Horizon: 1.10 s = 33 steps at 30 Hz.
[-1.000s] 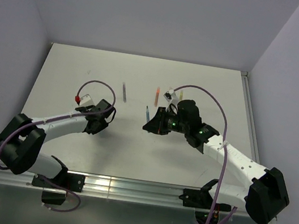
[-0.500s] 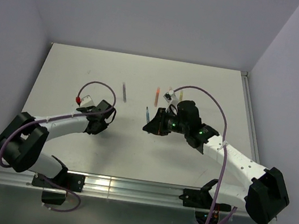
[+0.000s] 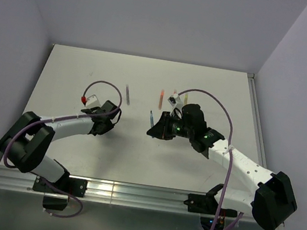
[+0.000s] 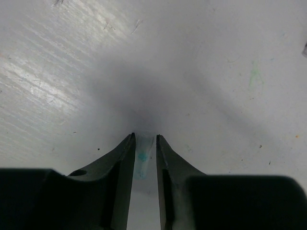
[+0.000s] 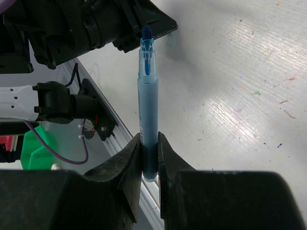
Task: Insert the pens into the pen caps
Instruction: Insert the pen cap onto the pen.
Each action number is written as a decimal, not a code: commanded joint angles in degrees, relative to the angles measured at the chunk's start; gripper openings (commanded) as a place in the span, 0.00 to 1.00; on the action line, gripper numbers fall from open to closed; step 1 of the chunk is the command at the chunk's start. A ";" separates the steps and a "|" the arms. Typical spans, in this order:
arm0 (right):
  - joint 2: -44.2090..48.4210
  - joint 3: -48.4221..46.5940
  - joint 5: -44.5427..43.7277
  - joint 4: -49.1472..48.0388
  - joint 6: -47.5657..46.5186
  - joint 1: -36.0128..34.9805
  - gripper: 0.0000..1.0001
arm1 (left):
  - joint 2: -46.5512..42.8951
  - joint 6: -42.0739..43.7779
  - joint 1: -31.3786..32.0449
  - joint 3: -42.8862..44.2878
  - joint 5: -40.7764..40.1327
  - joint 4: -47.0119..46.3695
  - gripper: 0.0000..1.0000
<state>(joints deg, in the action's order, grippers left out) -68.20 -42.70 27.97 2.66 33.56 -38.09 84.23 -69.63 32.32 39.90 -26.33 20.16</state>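
A: Right end effector [image 5: 148, 139] is clamped on the blue pen [image 5: 147, 110] near its back end. The pen runs straight out ahead of the fingers, nib end farthest from the jaws.

B: And the cap?

A: The left end effector [image 4: 144, 138] is closing around the pale blue cap [image 4: 143, 154], low over the surface [image 4: 216, 96]. The cap's long axis lies along the fingers. You can't tell from here which end is the open mouth.

B: How do the two sit?

A: Seen from above, they are apart, with the cap to the left of the pen. In the right wrist view the nib aims toward the left arm's dark hardware.

B: So what matters next?

A: My read is that you need to bring both long axes onto one line, nib facing mouth, before closing the gap.
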 commanded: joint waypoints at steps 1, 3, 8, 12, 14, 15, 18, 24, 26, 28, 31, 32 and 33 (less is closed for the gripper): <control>1.76 0.16 0.25 -2.04 -0.25 0.20 0.00 | 3.05 0.72 -0.24 -1.84 4.62 2.25 0.32; 1.67 0.16 0.25 -1.95 -0.34 0.20 0.00 | 2.87 0.81 -0.24 -1.76 4.88 2.16 0.32; 1.58 0.16 0.42 -2.04 -0.16 0.20 0.00 | 3.14 1.07 -0.24 -1.67 5.41 2.07 0.33; 1.85 0.07 0.07 -1.60 -0.43 0.12 0.00 | 3.05 1.25 -0.24 -1.76 5.15 2.95 0.33; 1.94 0.07 0.16 -1.69 -0.34 0.20 0.00 | 3.05 1.51 -0.24 -1.67 5.15 3.65 0.33; 1.85 0.07 0.16 -1.86 -0.16 0.20 0.00 | 3.14 1.77 -0.15 -1.32 5.06 3.83 0.33; 1.85 0.16 0.33 -1.86 -0.25 0.20 0.00 | 3.58 2.39 -0.24 -0.44 4.97 4.71 0.32; 2.29 0.07 0.16 -1.34 -0.60 0.20 0.00 | 4.28 3.01 -0.15 0.27 5.32 6.11 0.31; 2.29 -0.02 0.25 -1.25 -0.60 0.20 0.00 | 4.37 2.83 -0.24 0.09 5.67 6.03 0.32; 2.37 0.07 0.25 -1.25 -0.60 0.20 0.00 | 4.54 2.83 -0.24 -0.08 6.11 5.77 0.31; 2.64 0.07 0.16 -1.07 -0.69 0.20 0.00 | 4.98 2.83 -0.24 -0.26 6.46 5.85 0.31; 2.73 0.16 0.16 -1.07 -0.78 0.20 0.00 | 5.24 2.83 -0.24 -0.26 6.46 5.94 0.30; 2.64 0.16 0.16 -0.99 -0.87 0.20 0.00 | 5.33 2.74 -0.15 -0.26 6.46 6.29 0.30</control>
<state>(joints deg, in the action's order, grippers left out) -67.68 -42.70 27.97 2.74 33.52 -38.09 85.86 -67.09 32.16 41.76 -25.28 20.91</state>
